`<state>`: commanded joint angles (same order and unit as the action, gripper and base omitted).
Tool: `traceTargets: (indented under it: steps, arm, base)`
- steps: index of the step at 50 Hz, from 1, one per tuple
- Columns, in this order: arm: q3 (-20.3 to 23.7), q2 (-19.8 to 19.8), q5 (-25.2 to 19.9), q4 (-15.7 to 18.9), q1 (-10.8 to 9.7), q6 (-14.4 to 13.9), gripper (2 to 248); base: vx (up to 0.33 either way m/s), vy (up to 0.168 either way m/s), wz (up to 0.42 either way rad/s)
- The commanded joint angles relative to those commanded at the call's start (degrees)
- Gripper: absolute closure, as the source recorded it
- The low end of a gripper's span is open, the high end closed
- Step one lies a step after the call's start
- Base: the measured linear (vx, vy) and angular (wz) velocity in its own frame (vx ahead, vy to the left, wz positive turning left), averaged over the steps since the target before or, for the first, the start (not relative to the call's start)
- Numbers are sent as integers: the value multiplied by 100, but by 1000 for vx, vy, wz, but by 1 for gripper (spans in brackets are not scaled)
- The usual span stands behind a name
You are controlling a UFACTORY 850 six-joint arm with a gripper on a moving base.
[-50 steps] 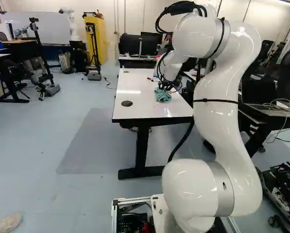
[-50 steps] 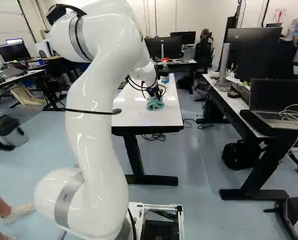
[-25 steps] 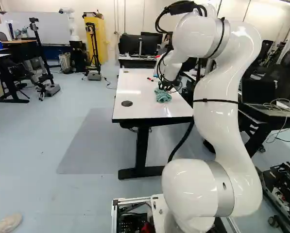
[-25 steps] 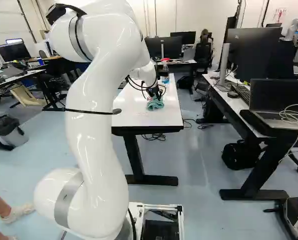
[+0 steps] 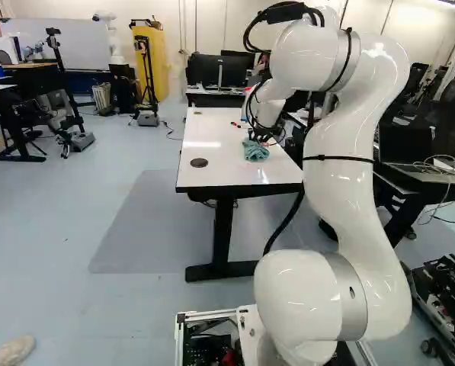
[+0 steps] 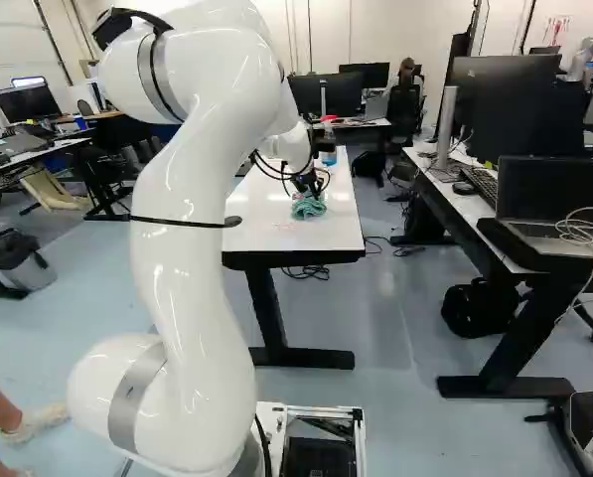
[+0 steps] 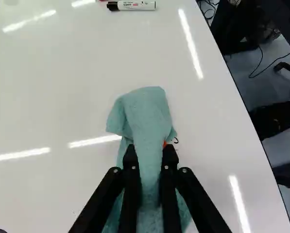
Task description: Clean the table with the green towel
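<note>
- Gripper [image 6: 306,193] low over the white table [image 5: 219,169], right of the table's midline.
- Green towel [image 7: 145,114] bunched between both fingers, pinched from two sides; its loose folds lie on the tabletop, spilling ahead of the fingertips.
- Capped marker [image 7: 135,5] on the table, farther off than the towel, apart from it.
- Round dark grommet [image 5: 199,162] near left of the towel.

One towel [image 7: 145,112], one gripper [image 6: 307,191]

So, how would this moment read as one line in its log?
claw: shut on towel | towel: bunched on table | marker: on table, ahead of claw
</note>
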<state>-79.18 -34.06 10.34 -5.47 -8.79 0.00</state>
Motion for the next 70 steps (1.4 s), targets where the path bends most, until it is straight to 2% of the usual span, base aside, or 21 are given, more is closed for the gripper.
traceTargets:
  steps: [8,20,42,57,70]
  arm:
    - [-63,-46,0,0,5,0,203]
    - [-392,-281,0,0,15,0,203]
    - [-576,-412,0,0,-266,0,203]
    - [-479,-343,0,0,-492,0,203]
    - [-135,-98,0,0,-585,0,203]
  base:
    - [0,0,0]
    - [0,0,0]
    - [0,0,0]
    - [0,0,0]
    - [0,0,0]
